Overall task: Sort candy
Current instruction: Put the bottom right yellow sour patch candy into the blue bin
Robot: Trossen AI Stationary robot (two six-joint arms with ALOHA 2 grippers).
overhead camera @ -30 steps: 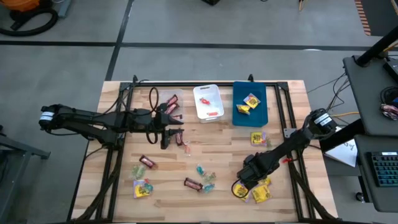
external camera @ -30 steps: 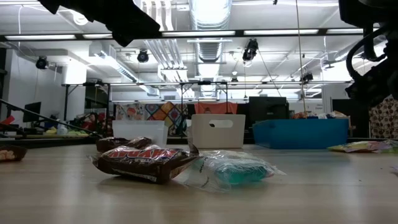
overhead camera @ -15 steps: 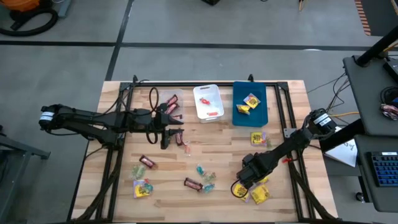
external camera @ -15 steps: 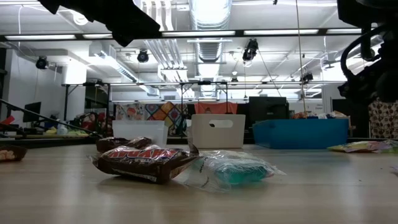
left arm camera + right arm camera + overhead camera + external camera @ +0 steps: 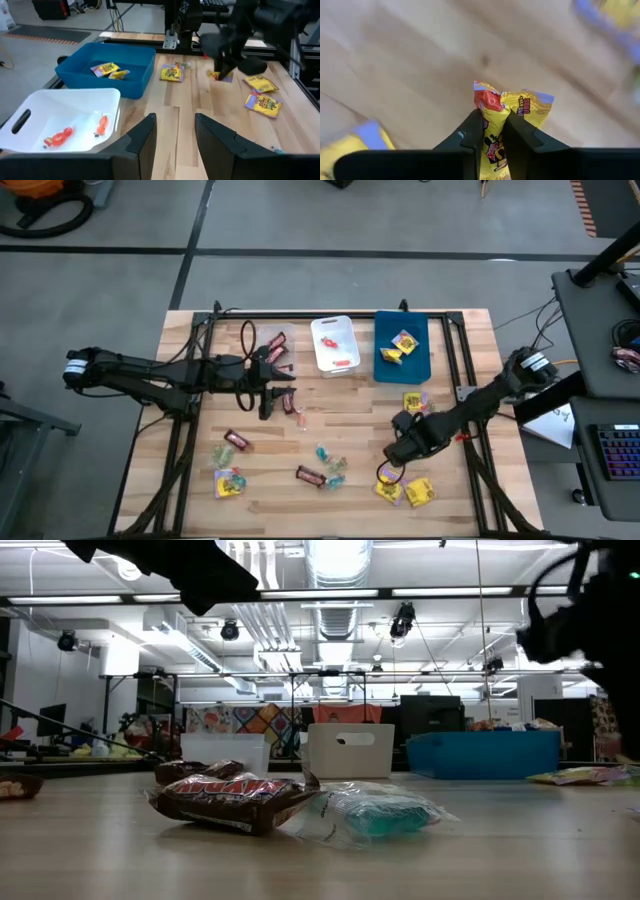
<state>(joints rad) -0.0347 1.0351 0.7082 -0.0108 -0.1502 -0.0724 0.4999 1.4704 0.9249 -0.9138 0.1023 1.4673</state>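
My right gripper (image 5: 388,468) hangs over the table's near right part, shut on a yellow candy packet (image 5: 496,114) with red marks; the left wrist view shows that packet (image 5: 220,76) under the arm. Two more yellow packets (image 5: 388,491) (image 5: 420,493) lie flat on the wood just below it. My left gripper (image 5: 175,145) hovers open and empty left of centre (image 5: 282,388). Dark mini bars (image 5: 310,475), teal pieces (image 5: 325,452) and a yellow packet (image 5: 228,484) lie scattered along the near side. My right gripper pinches the yellow packet between its two fingers (image 5: 472,131), which point down from above. They close on the packet's crumpled upper part (image 5: 492,131). The rest of the packet hangs below the fingers, lifted clear of the wooden table.
A blue tray (image 5: 421,358) holding yellow packets and a white tray (image 5: 322,360) holding red pieces stand at the far middle. Another yellow packet (image 5: 415,402) lies before the blue tray. In the low view a dark bar (image 5: 232,802) and a teal piece (image 5: 385,813) lie close.
My right gripper has shut on one yellow packet among those at the near right, then risen and drawn a little toward the far edge. The packet is lifted clear of the table; the two beside it stay where they were.
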